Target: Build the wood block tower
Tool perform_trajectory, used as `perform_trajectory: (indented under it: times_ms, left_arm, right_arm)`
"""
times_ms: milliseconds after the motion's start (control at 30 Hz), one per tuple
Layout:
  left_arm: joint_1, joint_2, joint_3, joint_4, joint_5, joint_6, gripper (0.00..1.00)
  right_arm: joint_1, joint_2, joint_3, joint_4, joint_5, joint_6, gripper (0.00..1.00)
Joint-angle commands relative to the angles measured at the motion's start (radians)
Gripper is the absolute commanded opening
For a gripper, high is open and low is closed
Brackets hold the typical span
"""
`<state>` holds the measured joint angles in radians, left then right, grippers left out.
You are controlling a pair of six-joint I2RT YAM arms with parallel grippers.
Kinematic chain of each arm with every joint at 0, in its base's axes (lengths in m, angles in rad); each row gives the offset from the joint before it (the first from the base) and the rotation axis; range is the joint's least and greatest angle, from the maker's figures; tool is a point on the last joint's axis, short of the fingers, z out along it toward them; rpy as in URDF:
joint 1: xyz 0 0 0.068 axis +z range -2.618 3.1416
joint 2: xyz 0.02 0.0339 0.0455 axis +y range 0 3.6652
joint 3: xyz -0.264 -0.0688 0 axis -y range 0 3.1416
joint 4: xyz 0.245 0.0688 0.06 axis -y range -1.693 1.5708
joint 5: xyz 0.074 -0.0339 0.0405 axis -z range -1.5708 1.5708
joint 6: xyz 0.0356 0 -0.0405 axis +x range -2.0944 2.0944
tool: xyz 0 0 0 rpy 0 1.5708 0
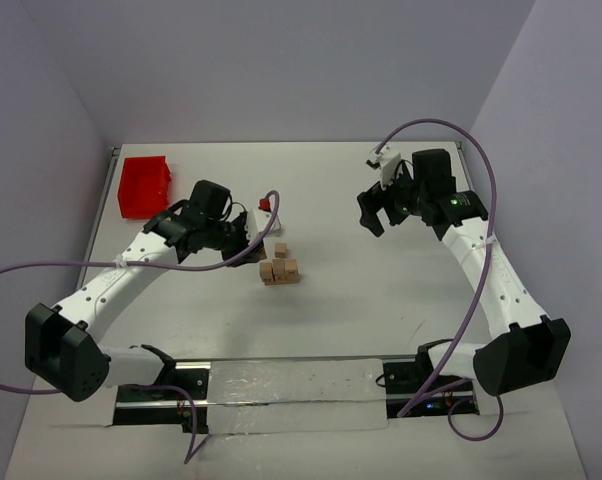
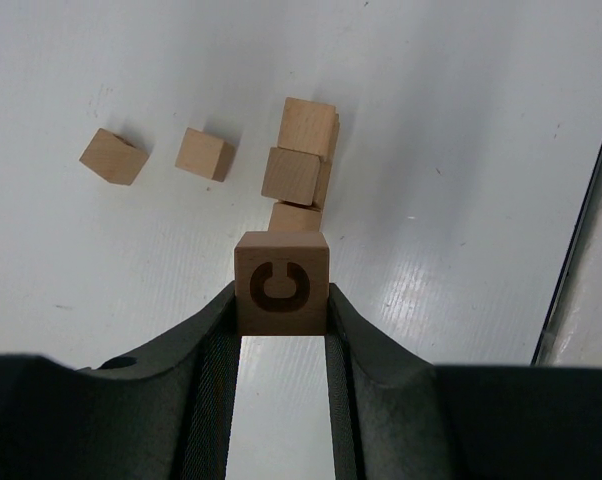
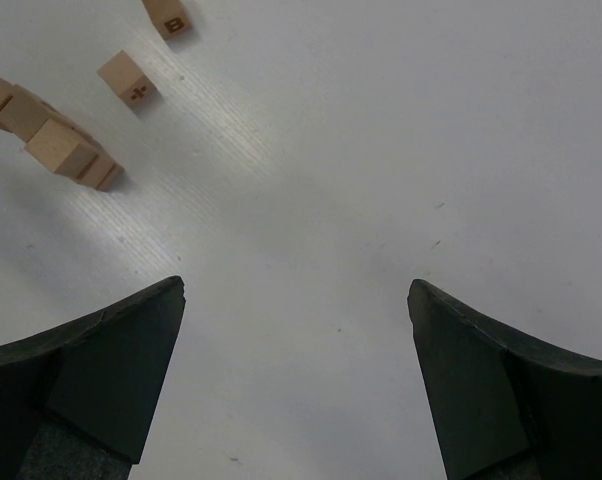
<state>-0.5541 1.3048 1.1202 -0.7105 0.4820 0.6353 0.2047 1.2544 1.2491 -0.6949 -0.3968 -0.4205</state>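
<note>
My left gripper (image 1: 252, 247) (image 2: 281, 298) is shut on a light-tan wooden cube (image 2: 281, 272) whose face toward the camera shows a dark letter C. Just beyond the held cube, the pieces of the wood block tower sit in a tight cluster of cubes (image 2: 299, 172) (image 1: 279, 271), some resting against or on each other. Two single cubes (image 2: 204, 154) (image 2: 112, 157) lie behind the cluster. My right gripper (image 1: 379, 212) (image 3: 296, 300) hangs open over bare table at the right, well away from the cluster (image 3: 56, 145), with two lettered cubes (image 3: 129, 78) (image 3: 168, 17) beyond it.
A red plastic bin (image 1: 144, 186) stands at the far left of the table. A small red-and-white camera mount sits on my left gripper. The table's near edge (image 1: 281, 362) carries the arm bases and cables.
</note>
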Motion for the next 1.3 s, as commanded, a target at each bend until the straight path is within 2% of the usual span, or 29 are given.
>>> perform_trajectory:
  times_ms: [0,300,733,1267]
  left_arm:
    - [-0.037,0.032,0.036,0.022,-0.005,0.042,0.0]
    - [-0.056,0.058,0.027,0.01,-0.021,0.156,0.0]
    - [-0.056,0.166,0.043,-0.083,0.056,0.291,0.06]
    - [-0.054,0.24,0.063,-0.047,0.061,0.325,0.15]
  right_arm:
    - [0.032,-0.055,0.032,-0.009,0.027,-0.036,1.0]
    - [0.035,-0.003,0.07,-0.016,0.02,-0.088,1.0]
    - [0.033,0.074,0.128,-0.034,0.018,-0.107,1.0]
    - [0.035,0.078,0.136,-0.055,0.051,-0.136,1.0]
